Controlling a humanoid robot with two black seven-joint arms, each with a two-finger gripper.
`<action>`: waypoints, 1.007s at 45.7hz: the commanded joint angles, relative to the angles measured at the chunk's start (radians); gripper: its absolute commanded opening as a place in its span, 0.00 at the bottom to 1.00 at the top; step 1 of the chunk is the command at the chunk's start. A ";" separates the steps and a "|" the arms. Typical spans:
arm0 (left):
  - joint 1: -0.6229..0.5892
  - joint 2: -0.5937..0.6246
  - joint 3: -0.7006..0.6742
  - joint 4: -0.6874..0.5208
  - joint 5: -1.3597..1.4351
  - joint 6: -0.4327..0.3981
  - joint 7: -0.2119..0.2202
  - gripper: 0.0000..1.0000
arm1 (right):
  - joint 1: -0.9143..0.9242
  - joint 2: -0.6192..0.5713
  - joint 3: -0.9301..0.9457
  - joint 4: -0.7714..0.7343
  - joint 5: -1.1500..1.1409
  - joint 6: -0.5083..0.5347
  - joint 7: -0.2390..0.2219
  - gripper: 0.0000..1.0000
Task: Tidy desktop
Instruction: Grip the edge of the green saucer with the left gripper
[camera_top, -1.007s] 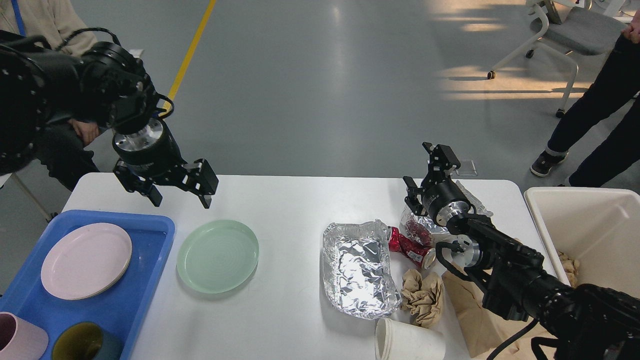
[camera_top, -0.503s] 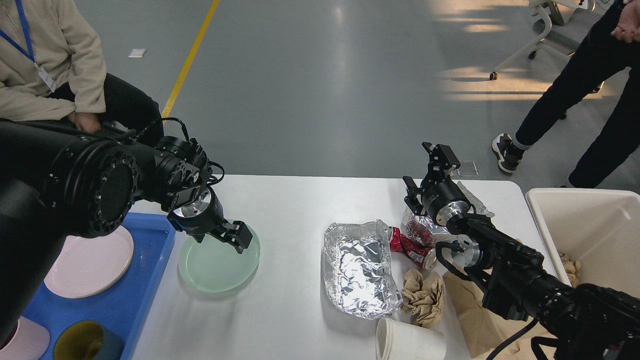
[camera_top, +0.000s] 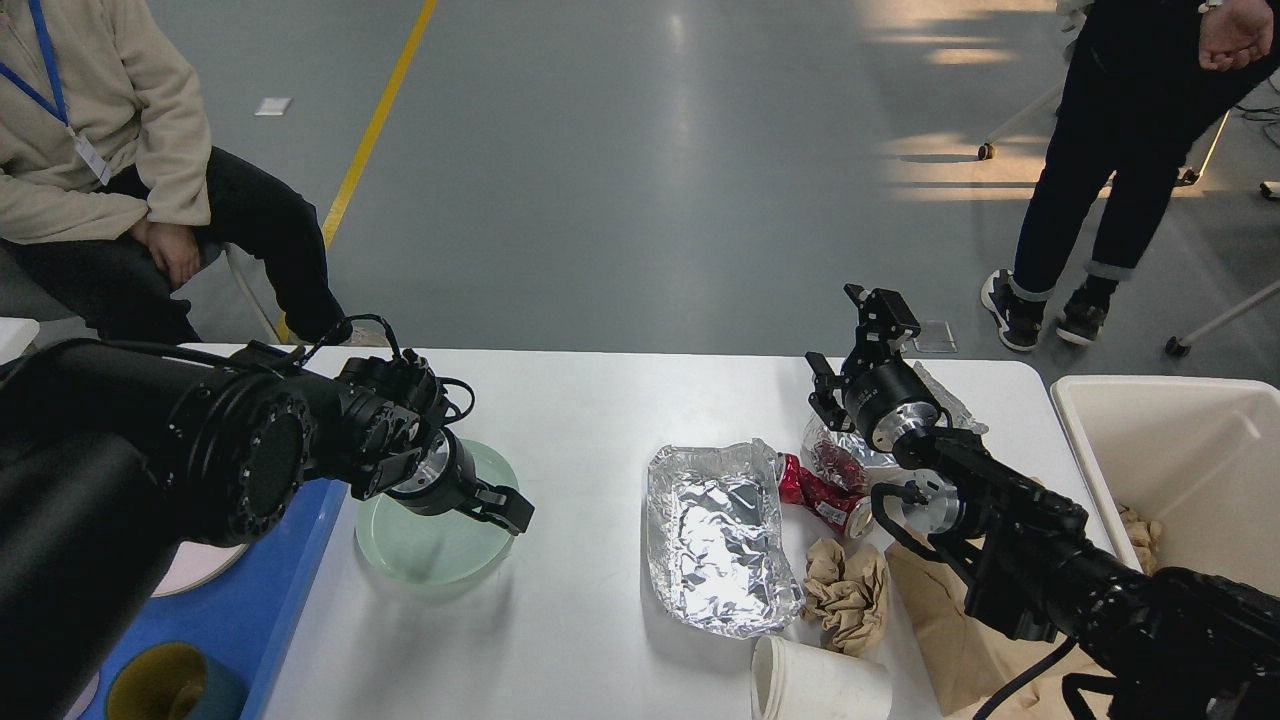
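Green plate sat left on white counter, left hand over its right rim, grip unclear, right hand spread above far-right wrappers.

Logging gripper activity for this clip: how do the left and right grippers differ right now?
The left gripper is low over the green plate; the right gripper is raised above the foil wrapper. The left points rightward, the right upward, its fingers apart; the left's fingers cannot be told apart. Both are black.
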 joint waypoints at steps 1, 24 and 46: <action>0.036 -0.005 -0.003 0.035 0.000 0.001 0.000 0.96 | 0.000 0.000 0.000 0.000 0.000 0.000 0.000 1.00; 0.079 -0.043 -0.026 0.056 -0.001 0.125 0.001 0.95 | 0.000 0.000 0.000 0.000 0.000 0.000 0.000 1.00; 0.154 -0.060 -0.021 0.117 -0.001 0.147 0.124 0.83 | 0.000 0.000 0.000 0.000 0.000 0.000 0.000 1.00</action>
